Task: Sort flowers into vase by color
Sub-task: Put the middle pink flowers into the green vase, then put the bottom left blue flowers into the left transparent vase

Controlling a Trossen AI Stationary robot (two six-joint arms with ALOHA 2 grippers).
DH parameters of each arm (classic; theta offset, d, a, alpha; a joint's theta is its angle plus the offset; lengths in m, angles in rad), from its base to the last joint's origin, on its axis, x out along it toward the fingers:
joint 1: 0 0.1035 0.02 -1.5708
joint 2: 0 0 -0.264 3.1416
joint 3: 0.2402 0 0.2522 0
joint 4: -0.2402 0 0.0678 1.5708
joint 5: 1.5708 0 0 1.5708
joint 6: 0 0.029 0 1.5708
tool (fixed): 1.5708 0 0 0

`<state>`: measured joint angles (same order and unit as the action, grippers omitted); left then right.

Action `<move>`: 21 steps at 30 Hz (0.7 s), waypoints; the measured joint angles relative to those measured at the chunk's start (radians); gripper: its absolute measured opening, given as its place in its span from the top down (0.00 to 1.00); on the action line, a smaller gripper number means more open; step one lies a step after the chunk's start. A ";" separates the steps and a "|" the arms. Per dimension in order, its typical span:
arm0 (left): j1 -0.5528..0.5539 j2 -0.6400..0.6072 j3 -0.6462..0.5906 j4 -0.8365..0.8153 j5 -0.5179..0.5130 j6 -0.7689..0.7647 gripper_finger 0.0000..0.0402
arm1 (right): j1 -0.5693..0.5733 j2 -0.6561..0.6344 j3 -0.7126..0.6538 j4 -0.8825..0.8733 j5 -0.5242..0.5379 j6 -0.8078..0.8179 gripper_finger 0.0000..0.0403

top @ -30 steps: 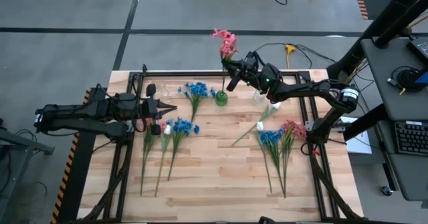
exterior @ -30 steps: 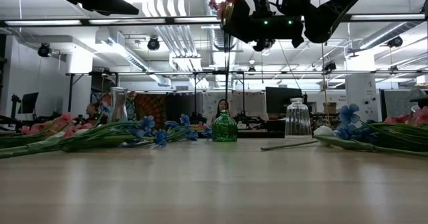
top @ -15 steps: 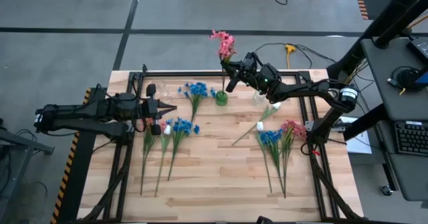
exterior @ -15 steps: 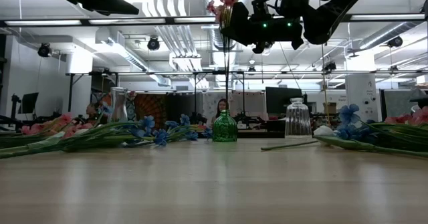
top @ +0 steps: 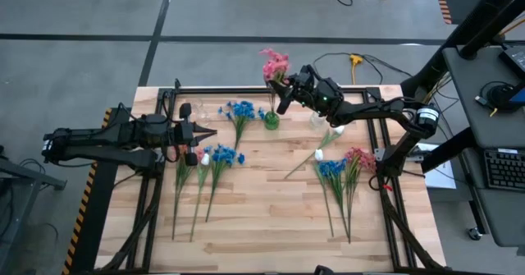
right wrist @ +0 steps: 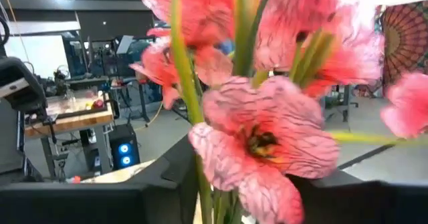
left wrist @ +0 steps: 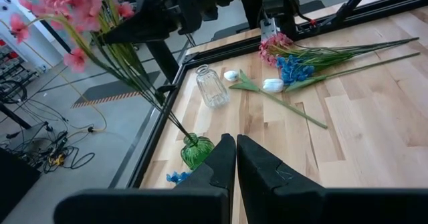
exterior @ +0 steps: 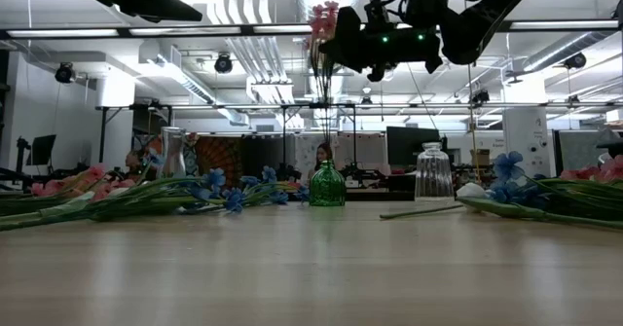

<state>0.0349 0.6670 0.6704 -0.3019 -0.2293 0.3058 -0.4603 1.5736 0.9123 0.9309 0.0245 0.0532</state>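
My right gripper (top: 284, 93) hovers above the green vase (top: 271, 121), opening around a bunch of pink flowers (top: 275, 61). In the low view the blossoms (exterior: 322, 19) stand beside the gripper (exterior: 336, 46) and the stems (exterior: 329, 122) run down to the vase (exterior: 327, 185). My left gripper (top: 211, 132) waits shut above the table's left half, over blue, pink and white flowers (top: 209, 156) lying flat. A blue bunch (top: 239, 111) lies left of the green vase. My right gripper has the pink bunch between its two fingers by the stems (right wrist: 202, 184), just below the blossoms. The fingers (left wrist: 144, 27) come roughly level from the table's right and lie across the stems. The bunch stands near upright, its lower ends (left wrist: 186, 132) in the green vase's mouth.
A clear vase (top: 316, 119) stands right of the green one, another (top: 185, 111) near my left gripper. White (top: 328, 135), blue (top: 332, 170) and pink (top: 358, 157) flowers lie on the right half. Bare wood stretches along the near edge. A dark metal frame (top: 246, 89) rims the table.
My right gripper has come down a little over the green vase, carrying the pink bunch with it. The blossoms stand lower than a second ago and the stems reach farther into the vase.
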 joint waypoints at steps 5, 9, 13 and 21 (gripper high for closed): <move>0.000 0.000 0.000 -0.009 0.000 0.000 1.00 | 0.000 -0.011 0.000 -0.060 -0.002 0.016 0.56; 0.000 0.000 0.000 -0.010 0.000 0.000 1.00 | 0.000 -0.035 0.000 -0.125 -0.002 0.018 0.50; 0.000 0.000 0.000 -0.010 0.000 0.000 1.00 | 0.000 -0.069 0.000 -0.201 -0.001 0.023 0.46; 0.000 0.000 0.000 -0.010 0.000 0.000 1.00 | 0.000 -0.129 0.000 -0.339 -0.001 0.026 0.39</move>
<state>0.0346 0.6670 0.6704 -0.3118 -0.2291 0.3054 -0.4603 1.4447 0.9123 0.5917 0.0238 0.0795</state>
